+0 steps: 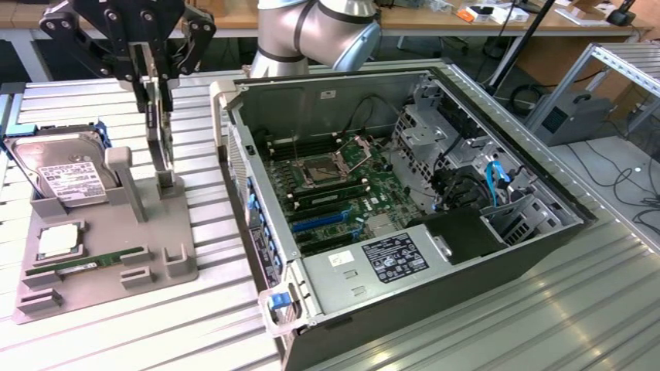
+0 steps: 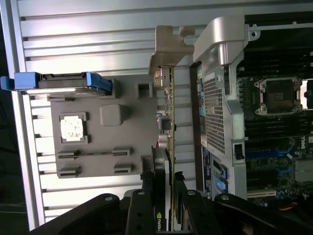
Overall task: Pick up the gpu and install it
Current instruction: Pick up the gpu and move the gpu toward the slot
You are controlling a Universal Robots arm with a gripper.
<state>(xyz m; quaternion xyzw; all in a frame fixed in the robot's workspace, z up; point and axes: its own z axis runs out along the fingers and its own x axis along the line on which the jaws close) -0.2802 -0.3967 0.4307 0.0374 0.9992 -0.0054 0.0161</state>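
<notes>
Gripper (image 2: 166, 198) clamped partway shut on the gpu (image 2: 169, 112), card upright at the grey holder (image 1: 113, 239) case-side edge, not yet inside the computer case (image 1: 309, 100).

Claw (image 1: 154, 73) clasps upright gpu (image 1: 156, 131) on gray stand (image 1: 113, 259).
</notes>
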